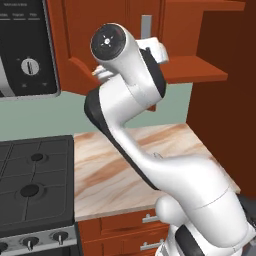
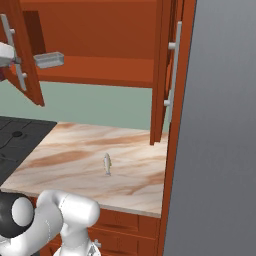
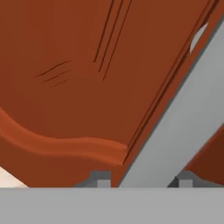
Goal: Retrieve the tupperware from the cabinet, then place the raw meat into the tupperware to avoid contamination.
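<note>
Hand [image 3: 142,181] sits at the cabinet [image 2: 100,30] door, its two tips on either side of the grey bar handle [image 3: 175,127]; gripping it or just straddling it, can't tell. Tupperware [image 2: 48,59] is on the cabinet shelf, looks empty. Probably light and stiff, maybe slick; best pinched across a short wall. Raw meat [image 2: 107,164] lies on the table [image 2: 65,160], thin, likely slippery.

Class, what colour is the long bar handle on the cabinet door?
Grey, on the handle; best in the hand view.
</note>
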